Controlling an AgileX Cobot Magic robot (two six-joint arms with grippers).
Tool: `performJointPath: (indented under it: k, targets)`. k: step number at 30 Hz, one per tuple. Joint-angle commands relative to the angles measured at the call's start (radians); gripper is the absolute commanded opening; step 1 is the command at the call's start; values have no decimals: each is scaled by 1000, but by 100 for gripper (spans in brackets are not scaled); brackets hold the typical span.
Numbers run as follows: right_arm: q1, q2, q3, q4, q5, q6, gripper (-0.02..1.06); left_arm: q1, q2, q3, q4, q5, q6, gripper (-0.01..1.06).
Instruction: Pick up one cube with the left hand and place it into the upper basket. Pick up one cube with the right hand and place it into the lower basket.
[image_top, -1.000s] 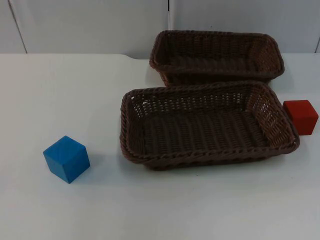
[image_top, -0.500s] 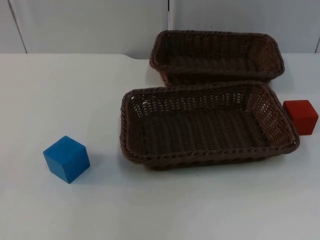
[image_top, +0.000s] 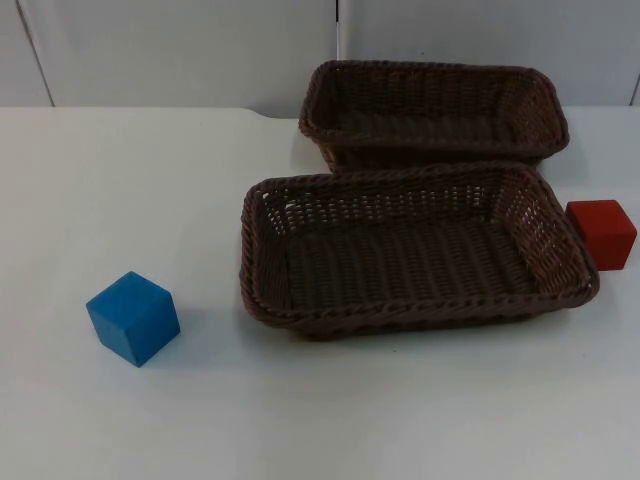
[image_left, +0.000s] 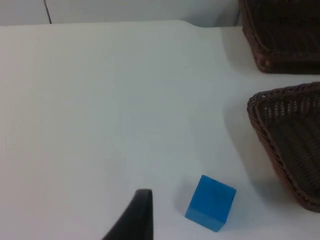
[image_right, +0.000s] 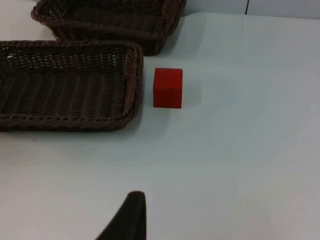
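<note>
We are looking down on a white table (image_top: 330, 420) where nothing has been picked up yet, so we judge the task to be at its very start. A blue cube (image_top: 133, 318) is sitting alone on the table, well apart from the baskets on its right in the top view. A red cube (image_top: 601, 233) is resting just beside the far end wall of the lower basket (image_top: 262, 300). Behind that one, the upper basket (image_top: 320, 135) is standing almost against it. Both baskets are lying empty.

We are seeing one black fingertip of the left gripper (image_left: 134, 218) hanging above the table near the blue cube (image_left: 210, 202); we cannot tell whether its pincer is wide or narrow. The right gripper (image_right: 127, 216) is likewise showing one fingertip, well apart from the red cube (image_right: 167, 87), and its pincer state is equally unclear.

We judge that the next move is calling for each gripper to centre over its cube and descend.

The cubes are looking solid, matt and sharp-edged, probably painted wood. The baskets are rectangular, dark brown woven wicker with braided rims and sloping, open-weave walls.
</note>
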Motion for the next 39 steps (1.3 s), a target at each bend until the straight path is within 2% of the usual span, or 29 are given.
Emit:
performJointPath:
  k: [1,14,23,34,39]
  targets:
    - [-4,-3,2,6,-3,0,105,1,47,-22,-15,-15,23,105]
    - [-4,-3,2,6,-3,0,105,-1,249,-33,-107,-72,179,105]
    - [-4,-3,2,6,-3,0,105,-1,374,-44,-233,-97,351,105]
    - [-4,-3,2,6,-3,0,105,-3,525,-113,-235,-90,383,105]
    - [-4,-3,2,6,-3,0,105,-61,584,-139,-222,-93,425,105]
